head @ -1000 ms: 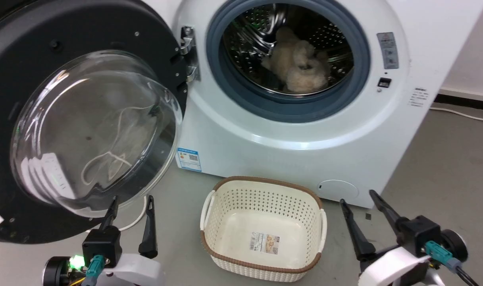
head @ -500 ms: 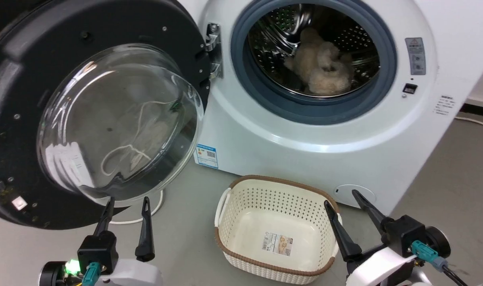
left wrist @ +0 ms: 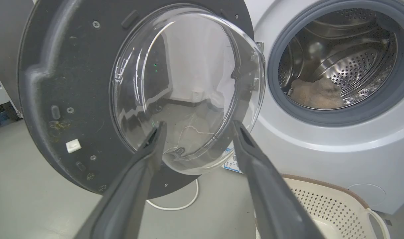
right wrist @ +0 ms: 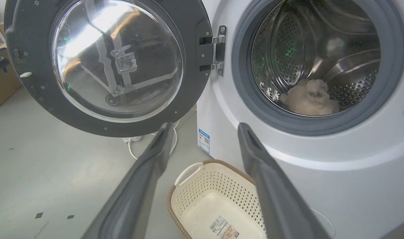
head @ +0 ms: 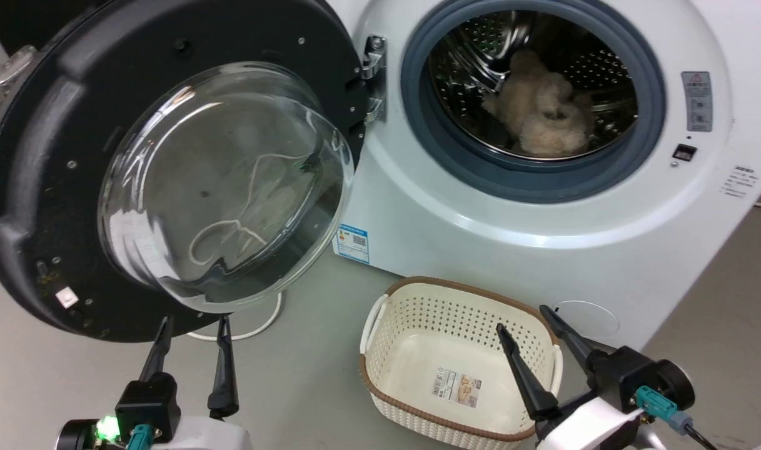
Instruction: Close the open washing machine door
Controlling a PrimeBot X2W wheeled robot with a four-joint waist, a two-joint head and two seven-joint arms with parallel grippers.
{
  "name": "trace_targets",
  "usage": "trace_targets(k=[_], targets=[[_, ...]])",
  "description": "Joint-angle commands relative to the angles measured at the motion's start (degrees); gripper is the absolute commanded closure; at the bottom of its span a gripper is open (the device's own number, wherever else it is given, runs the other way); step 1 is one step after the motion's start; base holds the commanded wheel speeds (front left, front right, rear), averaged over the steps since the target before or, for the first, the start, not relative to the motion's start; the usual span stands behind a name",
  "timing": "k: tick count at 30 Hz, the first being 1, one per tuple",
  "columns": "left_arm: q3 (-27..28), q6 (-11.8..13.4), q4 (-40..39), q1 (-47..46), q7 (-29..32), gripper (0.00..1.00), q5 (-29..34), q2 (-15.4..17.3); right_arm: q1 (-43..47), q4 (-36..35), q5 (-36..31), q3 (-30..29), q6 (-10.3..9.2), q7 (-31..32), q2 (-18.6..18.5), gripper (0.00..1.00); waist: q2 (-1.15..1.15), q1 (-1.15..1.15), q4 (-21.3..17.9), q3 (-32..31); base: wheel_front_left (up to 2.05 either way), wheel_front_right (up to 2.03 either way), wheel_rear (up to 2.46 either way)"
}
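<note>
Finding the washing machine door [head: 167,169] swung wide open on its metal hinge [head: 374,75], left of the white washer [head: 511,262] and well away from the grey gasket [head: 543,184]. Reading almost nothing off the labels: a blue-edged sticker [head: 352,242] with a QR code low on the washer's front, a grey warning sticker [head: 696,100] with a triangle right of the opening, a printed label [head: 457,385] on the floor of the cream basket [head: 455,284], all too small to make out. Seeing the left gripper [head: 194,319] spread apart and empty just under the door's lower rim, contact impossible to tell; the right gripper [head: 521,317] likewise spread and empty above the basket. Losing the door's top past the head view's edge, part of a white cable [head: 269,320] behind the door, and any clear shape in the fluffy beige bundle [head: 543,112] inside the drum.
</note>
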Motion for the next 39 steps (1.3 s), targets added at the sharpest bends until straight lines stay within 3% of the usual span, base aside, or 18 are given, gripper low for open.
trace_targets(k=[1,29,30,31,39], targets=[[0.16,0.44,-0.30,1.03,-0.73,0.00,-0.44,0.30,-0.86,0.48,0.78,0.52,0.02,-0.65,-0.31,0.00,0.00,0.00,0.44,0.05,0.00,0.00,0.00],[0.81,1.91,-1.23,3.58,-4.56,0.00,-0.90,0.10,-1.87,4.55,3.29,6.40,0.04,-4.48,-0.76,0.00,0.00,0.00,8.46,0.60,0.00,0.00,0.00],[0.74,1.72,-1.36,3.63,-4.68,0.22,-0.99,0.10,-1.90,4.65,3.37,6.56,0.04,-4.60,-0.74,0.00,0.00,0.00,8.72,0.64,0.00,0.00,0.00],[0.59,1.31,-1.39,3.72,-4.80,1.00,-1.35,0.09,-1.92,4.74,3.44,6.71,0.04,-4.72,-0.73,0.00,0.00,0.00,8.97,0.67,0.00,0.00,0.00],[2.27,-0.04,-4.07,2.20,-5.76,1.00,-4.28,0.01,-1.08,5.17,3.69,6.51,0.04,-5.68,-0.97,0.00,0.00,0.00,11.11,1.00,0.00,0.00,0.00]])
